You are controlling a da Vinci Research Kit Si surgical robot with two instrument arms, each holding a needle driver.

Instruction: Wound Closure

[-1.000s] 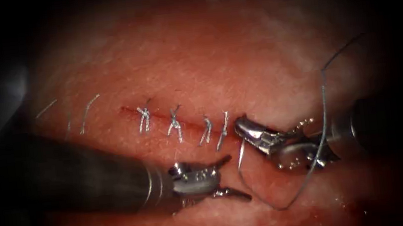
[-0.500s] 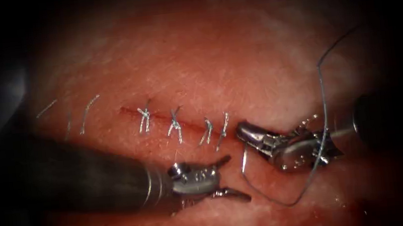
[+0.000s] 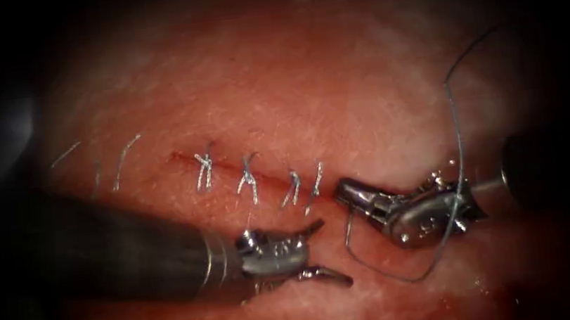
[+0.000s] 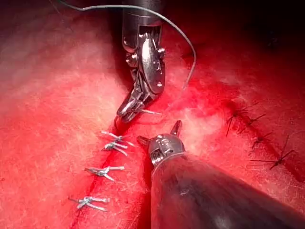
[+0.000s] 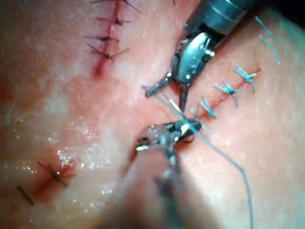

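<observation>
The cut runs across the tissue with several pale knotted stitches on it. My right tool sits at the cut's right end, jaws shut on the needle. A short bright piece of the needle sticks out beside the jaws; I cannot tell whether its point is in the tissue. Thread drops past the right tool and loops below it. My left tool lies just below the cut, jaws open and holding nothing.
Cut ends of thread lie on the tissue left of the cut. The tissue is reddish near the front edge. Older rows of dark stitches mark other cuts nearby.
The thread loop below the right tool has grown smaller and risen. The right tool has rolled a little at the cut's right end. The left tool has hardly moved.
</observation>
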